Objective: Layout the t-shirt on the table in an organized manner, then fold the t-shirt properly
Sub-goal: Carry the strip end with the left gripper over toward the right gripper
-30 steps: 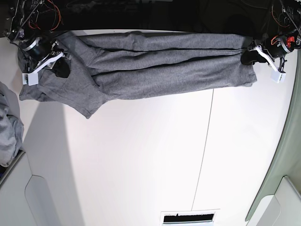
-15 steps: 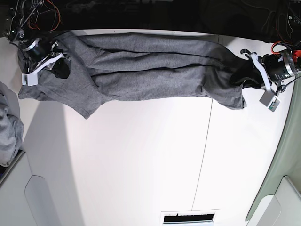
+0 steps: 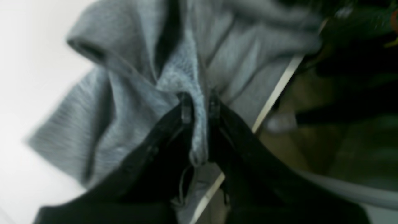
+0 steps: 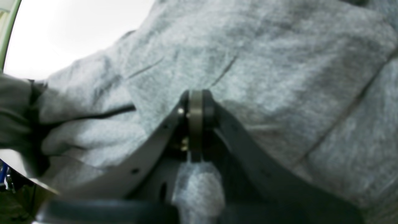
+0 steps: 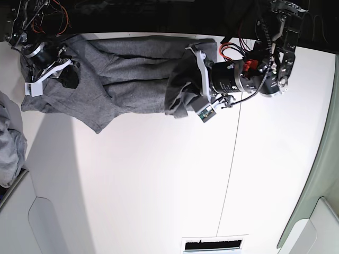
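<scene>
The heather-grey t-shirt (image 5: 132, 79) lies along the far edge of the white table (image 5: 159, 185). Its right end is lifted and doubled back over its middle. My left gripper (image 5: 195, 79) hangs over the shirt's middle, shut on that bunched end. In the left wrist view the left gripper (image 3: 200, 105) pinches a narrow fold of the t-shirt (image 3: 130, 93) between its black fingers. At the far left my right gripper (image 5: 57, 67) is shut on the shirt near the sleeve. In the right wrist view the right gripper (image 4: 196, 99) has its jaws pressed together over the t-shirt (image 4: 264, 62).
A paler grey bundle of cloth (image 5: 8, 143) sits at the left edge. A thin dark seam (image 5: 230, 174) runs down the table. A slotted opening (image 5: 212, 244) lies at the near edge, and a green border (image 5: 323, 174) curves along the right.
My left gripper has swept leftward from the table's far right to over the shirt's middle, dragging the shirt's right end back over itself. The right gripper has stayed put.
</scene>
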Controlling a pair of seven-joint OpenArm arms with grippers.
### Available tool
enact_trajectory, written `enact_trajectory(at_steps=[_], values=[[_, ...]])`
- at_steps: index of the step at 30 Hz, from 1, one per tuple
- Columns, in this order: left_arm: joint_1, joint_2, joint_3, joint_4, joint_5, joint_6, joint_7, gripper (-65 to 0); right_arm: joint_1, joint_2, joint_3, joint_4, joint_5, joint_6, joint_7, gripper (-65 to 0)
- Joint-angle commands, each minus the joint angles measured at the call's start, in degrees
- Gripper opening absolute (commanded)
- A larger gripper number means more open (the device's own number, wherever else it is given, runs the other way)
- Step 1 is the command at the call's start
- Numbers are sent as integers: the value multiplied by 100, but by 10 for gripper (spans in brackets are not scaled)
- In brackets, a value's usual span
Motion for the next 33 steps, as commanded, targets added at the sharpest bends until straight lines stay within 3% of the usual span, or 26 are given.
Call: enact_trajectory(at_steps=[1,3,5,7,8,10,15,20,23,25,29,33], values=[[-103,0,85,-11,-166,-52,-107,-650,46,48,22,76,90,66,129,-650],[-181,-4,343,-155,-216,-52,-212,-581,48,48,22,74,94,66,129,-650],[-258,-2,577,-175,-219,-52,-409,-423,46,46,22,74,98,66,151,-650],[-348,-2,758,-175,-219,76,-612,-291,46,48,24,76,238,66,149,-524],[-391,0,820,-175,-216,269,-636,-276,46,55,24,85,334,66,149,-463],[-450,2,868,-175,-219,398,-647,-276,42,61,50,205,479,72,83,-402],[-450,122,868,-175,-437,389,-645,-276,44,79,555,1058,566,81,-109,-399],[-442,149,863,-175,-448,389,-614,-276,42,498,1069,1436,199,-74,-114,-373],[-444,101,752,-175,-437,391,-581,-276,35,896,1237,1143,-76,-345,-92,-262],[-444,70,608,-175,-442,389,-579,-276,42,1143,1314,826,-81,-348,15,-220],[-439,70,273,-175,-459,389,-577,-276,48,1512,1325,24,96,-282,195,-216],[-442,70,39,-175,-457,389,-579,-276,195,1580,1185,-785,393,92,164,-216]])
